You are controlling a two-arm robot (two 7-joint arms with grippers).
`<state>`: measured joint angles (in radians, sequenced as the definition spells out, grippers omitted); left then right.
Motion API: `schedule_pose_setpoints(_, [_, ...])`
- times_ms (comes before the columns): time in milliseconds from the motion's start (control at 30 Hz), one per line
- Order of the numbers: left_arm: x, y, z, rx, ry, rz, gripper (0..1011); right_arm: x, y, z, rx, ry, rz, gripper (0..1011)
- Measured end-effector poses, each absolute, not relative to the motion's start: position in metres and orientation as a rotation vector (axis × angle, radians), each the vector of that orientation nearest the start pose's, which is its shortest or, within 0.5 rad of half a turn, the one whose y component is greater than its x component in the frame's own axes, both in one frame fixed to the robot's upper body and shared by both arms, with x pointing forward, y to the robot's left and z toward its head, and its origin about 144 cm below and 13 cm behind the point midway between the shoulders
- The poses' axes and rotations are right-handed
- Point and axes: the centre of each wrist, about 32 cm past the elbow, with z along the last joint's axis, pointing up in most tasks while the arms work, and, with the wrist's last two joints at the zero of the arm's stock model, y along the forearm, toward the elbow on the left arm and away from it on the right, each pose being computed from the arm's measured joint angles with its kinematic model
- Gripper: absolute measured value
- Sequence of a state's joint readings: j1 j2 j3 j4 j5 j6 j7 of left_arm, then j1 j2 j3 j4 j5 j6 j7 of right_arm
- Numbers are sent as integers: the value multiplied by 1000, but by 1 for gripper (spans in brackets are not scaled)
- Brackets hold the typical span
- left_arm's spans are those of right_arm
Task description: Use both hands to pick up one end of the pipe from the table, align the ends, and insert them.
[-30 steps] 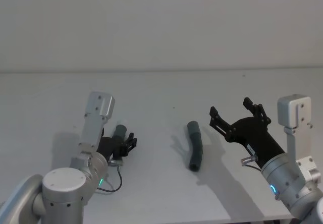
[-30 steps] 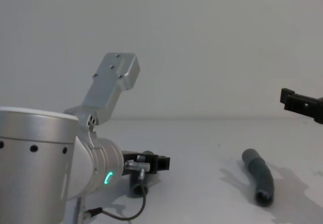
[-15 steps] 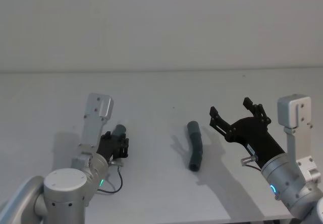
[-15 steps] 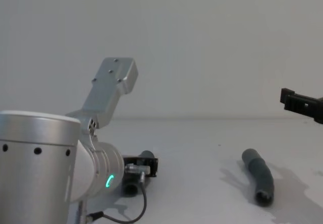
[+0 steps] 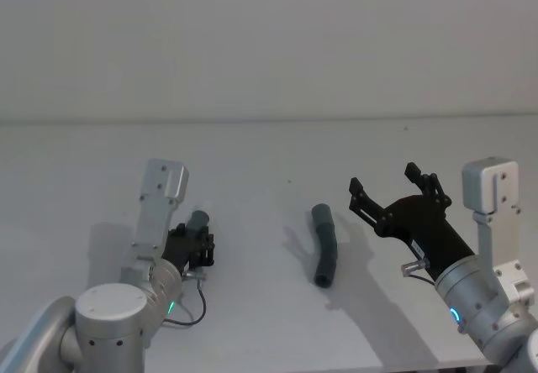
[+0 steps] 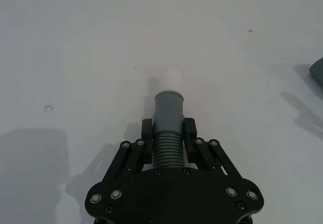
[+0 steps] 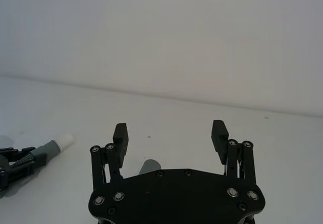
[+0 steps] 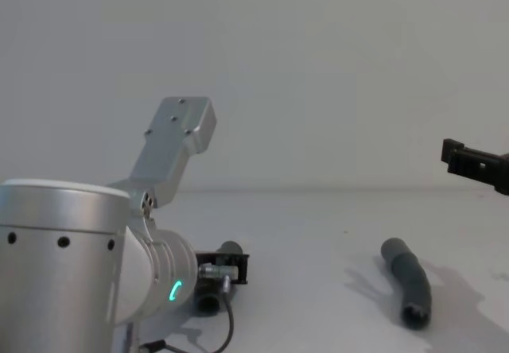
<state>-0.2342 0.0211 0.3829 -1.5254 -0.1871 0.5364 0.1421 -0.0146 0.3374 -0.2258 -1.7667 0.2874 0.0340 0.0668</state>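
My left gripper [image 5: 200, 247] is shut on the ribbed middle of one dark grey pipe piece [image 6: 169, 110] at the left of the white table [image 5: 269, 154]. That piece's white tip [image 6: 172, 77] points away from the gripper, low over the surface. The other grey pipe piece [image 5: 324, 243] lies loose and slightly curved near the table's middle, its open cuff toward me [image 8: 409, 283]. To its right my right gripper [image 5: 384, 180] hovers above the table, open and holding nothing [image 7: 170, 129]. In the right wrist view the left-held piece [image 7: 50, 147] shows far off.
A plain grey wall stands behind the table's back edge. A black cable [image 5: 195, 302] loops under the left wrist. Bare white table surface lies between the two pipe pieces and in front of them.
The left gripper's fingers have drawn in and shut on the white-tipped piece, and the wrist has shifted slightly down and toward the front. The right arm and the loose piece have not moved.
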Motion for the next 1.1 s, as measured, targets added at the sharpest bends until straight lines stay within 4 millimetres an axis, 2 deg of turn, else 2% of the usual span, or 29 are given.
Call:
schedule_pose_setpoints(500, [503, 119, 1198, 293, 219, 1238, 327, 443, -237, 1189, 26, -75, -1229, 1003])
schedule_pose_setpoints(1100, [517, 159, 1228, 225, 41, 1028, 327, 443, -237, 1189, 26, -75, -1229, 1003])
